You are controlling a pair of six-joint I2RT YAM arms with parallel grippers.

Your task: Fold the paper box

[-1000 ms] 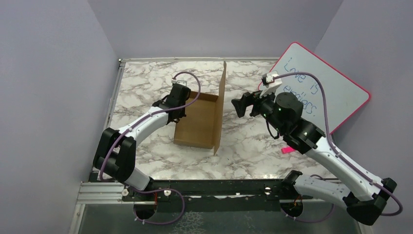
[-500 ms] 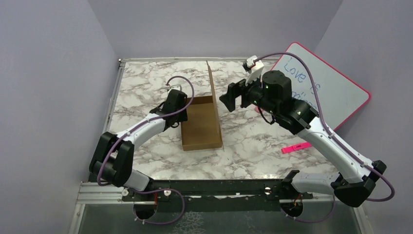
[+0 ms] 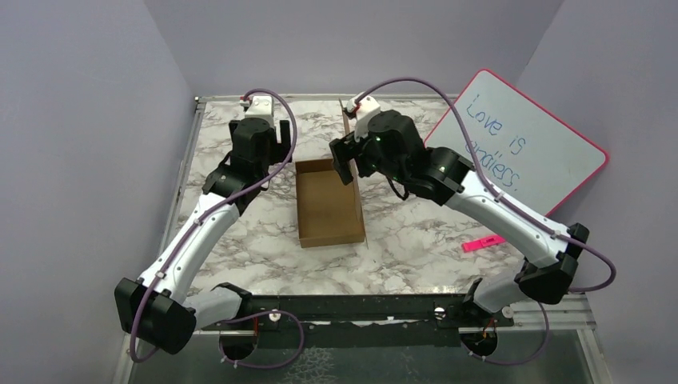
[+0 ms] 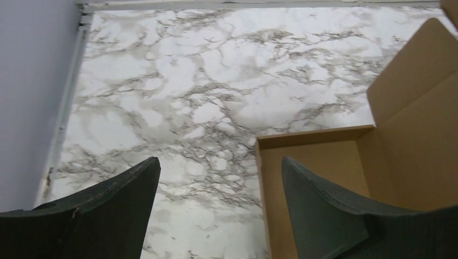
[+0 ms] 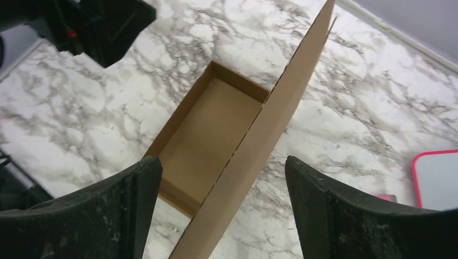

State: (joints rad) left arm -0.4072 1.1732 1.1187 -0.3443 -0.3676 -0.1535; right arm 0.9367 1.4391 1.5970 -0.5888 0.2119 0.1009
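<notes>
marble table [image 3: 416, 240] has the open paper box [image 3: 328, 212] sitting just below the right gripper [image 3: 345, 164], pink marker [image 3: 483, 242] well off to its right, whiteboard [image 3: 520, 152] propped further right.

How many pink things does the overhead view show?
2: the pink-rimmed whiteboard leaning at the far right, and a small pink object lying right of the paper box. More may be hidden.

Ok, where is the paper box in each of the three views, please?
Top external: paper box in the middle of the marble table.
Left wrist: paper box at the right side, cut off by the picture's edge.
Right wrist: paper box in the centre, its flap upright.
Shared landmark: the marble table under it.
</notes>
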